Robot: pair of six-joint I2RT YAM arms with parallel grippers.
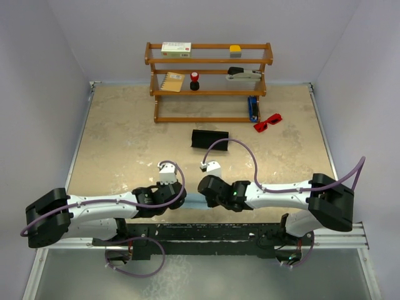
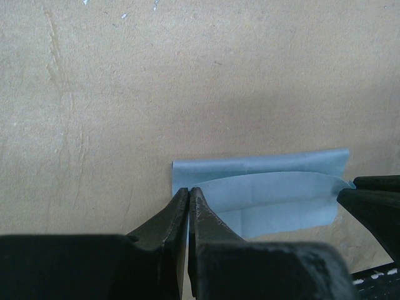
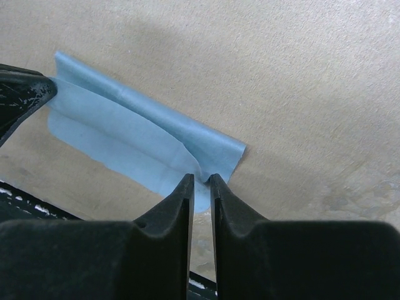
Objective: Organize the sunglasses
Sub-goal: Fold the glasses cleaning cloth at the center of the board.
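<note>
Seemingly left tool [image 2: 189, 190] pinches blue cloth [image 2: 275, 203]; right tool [image 3: 200, 179] barely parted; sunglasses [image 1: 267, 121] far off.

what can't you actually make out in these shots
- Top view: the blue cloth is partly hidden under the arms.
- Top view: print on the white box on the shelf is too small to read.
- Left wrist view: the left pincer is shut at the cloth's edge; its own tips hide whether cloth is caught.
- Both wrist views: the sunglasses and the black case lie outside the frame.
</note>
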